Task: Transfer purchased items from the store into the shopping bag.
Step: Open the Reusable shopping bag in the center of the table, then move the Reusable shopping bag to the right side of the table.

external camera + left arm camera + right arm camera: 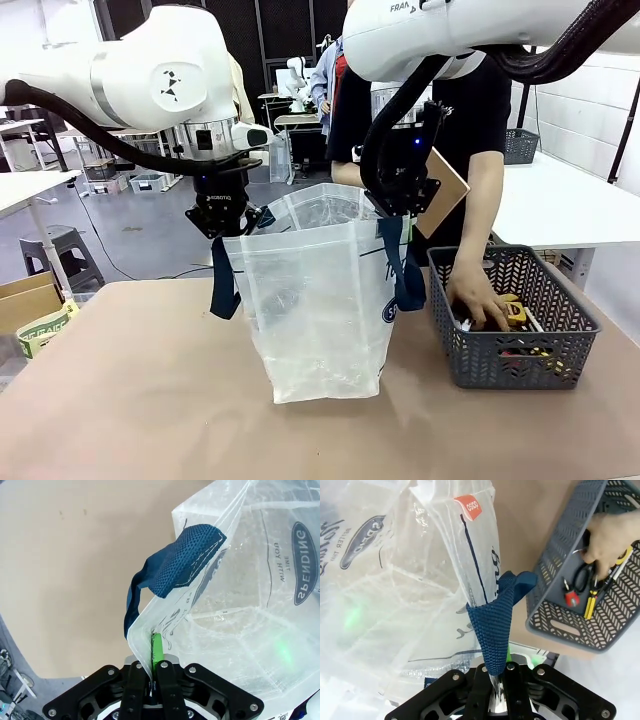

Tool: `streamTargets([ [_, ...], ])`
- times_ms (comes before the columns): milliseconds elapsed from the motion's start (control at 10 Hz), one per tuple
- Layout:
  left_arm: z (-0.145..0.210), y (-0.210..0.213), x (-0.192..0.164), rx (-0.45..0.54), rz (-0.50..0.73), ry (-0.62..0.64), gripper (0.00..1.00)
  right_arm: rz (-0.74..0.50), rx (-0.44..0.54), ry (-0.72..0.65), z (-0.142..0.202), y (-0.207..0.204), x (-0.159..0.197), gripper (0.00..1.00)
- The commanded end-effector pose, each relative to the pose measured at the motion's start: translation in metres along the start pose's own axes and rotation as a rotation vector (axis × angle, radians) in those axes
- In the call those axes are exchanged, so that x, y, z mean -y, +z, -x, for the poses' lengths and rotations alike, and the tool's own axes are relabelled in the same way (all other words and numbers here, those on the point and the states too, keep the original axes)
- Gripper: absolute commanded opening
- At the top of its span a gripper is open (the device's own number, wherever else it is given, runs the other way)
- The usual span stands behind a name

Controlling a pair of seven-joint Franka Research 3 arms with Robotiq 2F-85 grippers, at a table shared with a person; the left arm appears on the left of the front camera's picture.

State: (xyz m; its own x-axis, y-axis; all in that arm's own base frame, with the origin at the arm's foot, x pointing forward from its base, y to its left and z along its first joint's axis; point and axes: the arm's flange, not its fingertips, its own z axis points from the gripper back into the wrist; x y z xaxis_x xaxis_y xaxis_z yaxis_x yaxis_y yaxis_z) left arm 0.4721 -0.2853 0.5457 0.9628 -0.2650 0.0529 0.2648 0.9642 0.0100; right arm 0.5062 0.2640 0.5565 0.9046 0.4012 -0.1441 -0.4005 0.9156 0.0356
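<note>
— Whereabouts of the shopping bag [320, 300]?

— Standing upright near the middle of the tan table [130, 400], flat base down, mouth pulled wide open. Translucent whitish plastic, with navy strap handles [224, 290] drooping at both sides.

— And the left gripper [228, 228]?

— Clenched on the bag's rim at the robot's left side. From the left wrist, seen pinching a fold of the thin plastic between green pads [157, 647], with one navy handle sagging just beyond and dark print [304, 562] reading "SPENDING" on the far wall.

— The right gripper [402, 205]?

— Clamped too, on the opposite rim, gripping plastic and navy webbing together. From the right wrist, webbing seen rising out of the closed jaws as a folded blue strip. Small orange tag [468, 506] up near the bag's top edge.

— And the purchased items [515, 312]?

— Lying in the dark grey lattice basket [500, 370], just to the robot's right of the bag, on the same table. Among them a yellowish piece, a red-tipped one and a dark-handled one; too small to name more exactly.

— Any sign of the person?

— Standing at the far side in a dark short-sleeved top, one hand [478, 298] down inside the basket, resting on the items. Also a tan flat board [445, 185] up by the torso, just beside the right gripper.
</note>
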Motion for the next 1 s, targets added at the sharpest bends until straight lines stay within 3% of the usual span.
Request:
streamTargets([
  [0,0.0000,0.0037,-0.0012,-0.002,-0.002,0.001,0.00,-0.003,-0.006,-0.009,0.0008,-0.0001,0.0013,0.00],
  [900,0.0000,0.0037,-0.0012,-0.002,-0.002,0.001,0.00,-0.003,-0.006,-0.009,0.0008,-0.0001,0.0013,0.00],
])
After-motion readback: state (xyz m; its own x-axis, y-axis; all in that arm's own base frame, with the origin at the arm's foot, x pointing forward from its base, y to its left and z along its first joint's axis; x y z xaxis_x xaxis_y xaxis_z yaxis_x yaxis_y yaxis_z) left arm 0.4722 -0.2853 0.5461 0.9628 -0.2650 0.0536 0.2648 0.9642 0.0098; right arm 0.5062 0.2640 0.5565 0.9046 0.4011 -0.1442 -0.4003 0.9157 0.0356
